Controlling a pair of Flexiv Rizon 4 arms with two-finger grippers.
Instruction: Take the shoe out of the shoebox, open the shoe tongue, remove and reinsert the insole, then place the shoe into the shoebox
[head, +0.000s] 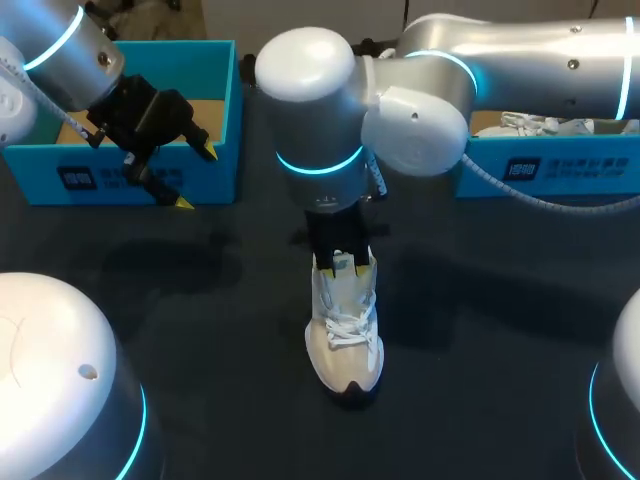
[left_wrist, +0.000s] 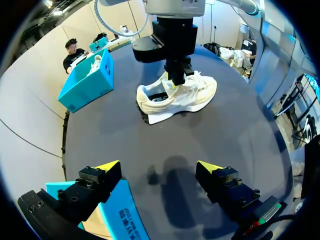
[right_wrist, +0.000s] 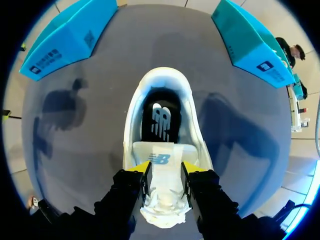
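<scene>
Narrowly parted, right gripper (right_wrist: 166, 170) pinches shoe tongue (right_wrist: 162, 151); left gripper (left_wrist: 159, 166) gapes wide.

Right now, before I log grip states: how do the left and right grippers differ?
The left gripper is open and empty; the right gripper is narrowly parted around the shoe tongue. The left gripper hangs by the blue shoebox, away from the shoe; the right gripper points straight down over the shoe. Both have black fingers with yellow tips.
</scene>
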